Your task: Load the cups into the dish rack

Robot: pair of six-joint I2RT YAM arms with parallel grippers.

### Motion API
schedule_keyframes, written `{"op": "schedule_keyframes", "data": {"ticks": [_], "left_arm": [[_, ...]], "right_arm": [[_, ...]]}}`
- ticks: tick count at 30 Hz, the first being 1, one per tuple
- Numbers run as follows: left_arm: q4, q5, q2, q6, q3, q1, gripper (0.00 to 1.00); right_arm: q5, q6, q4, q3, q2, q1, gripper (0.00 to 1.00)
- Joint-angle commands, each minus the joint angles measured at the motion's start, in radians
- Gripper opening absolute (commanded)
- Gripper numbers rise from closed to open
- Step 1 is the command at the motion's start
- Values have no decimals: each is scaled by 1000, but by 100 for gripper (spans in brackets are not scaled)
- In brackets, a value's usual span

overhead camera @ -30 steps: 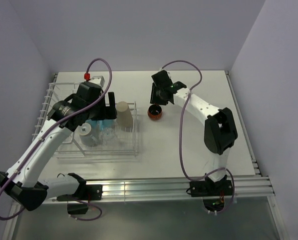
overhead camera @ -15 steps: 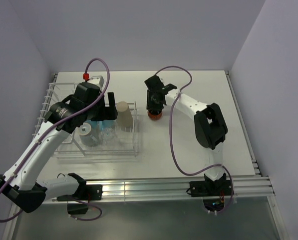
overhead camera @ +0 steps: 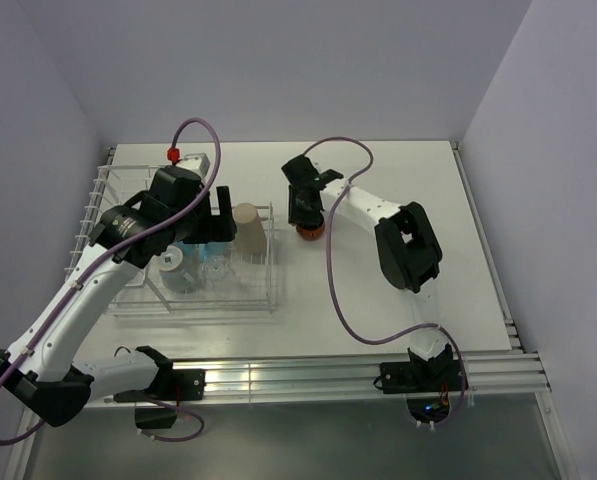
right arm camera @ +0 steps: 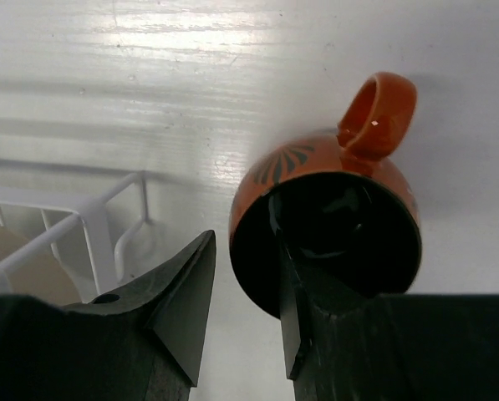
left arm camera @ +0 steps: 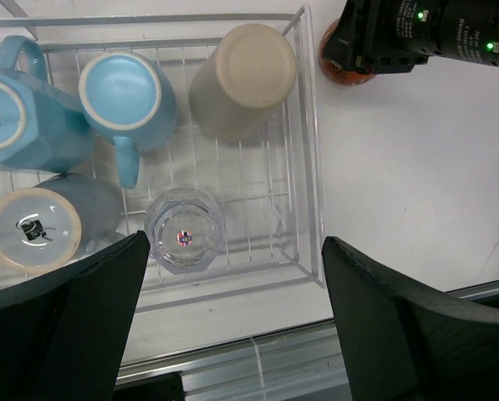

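Note:
The red-orange mug (overhead camera: 312,233) stands upright on the table right of the dish rack (overhead camera: 268,290), its handle pointing away in the right wrist view (right arm camera: 374,117). My right gripper (overhead camera: 306,208) is open and low over it, one finger (right arm camera: 292,276) inside the dark bowl, the other (right arm camera: 182,292) outside the rim, with a gap. In the left wrist view three light blue mugs (left arm camera: 128,92) and the cream mug (left arm camera: 242,79) sit upside down in the rack (left arm camera: 303,167). My left gripper (left arm camera: 232,334) is open and empty above the rack's near side.
A clear glass (left arm camera: 185,236) stands upside down in the rack beside the mugs. The rack's corner wire (right arm camera: 90,209) is just left of my right fingers. An aluminium rail (overhead camera: 308,380) runs along the table's near edge. Walls close the left, back and right.
My right gripper has moved left and down onto the red-orange mug, its fingers now astride the rim. The left arm has barely moved.

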Motion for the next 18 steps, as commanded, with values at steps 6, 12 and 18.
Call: {"op": "schedule_keyframes", "data": {"ticks": [6, 12, 18], "left_arm": [[24, 10, -33, -12, -19, -6, 91], [32, 15, -28, -14, -22, -9, 91], [63, 44, -37, -21, -28, -9, 91]], "right_arm": [[7, -20, -24, 90, 71, 10, 39], [3, -28, -24, 82, 71, 10, 0], [-48, -40, -12, 40, -53, 7, 0]]}}
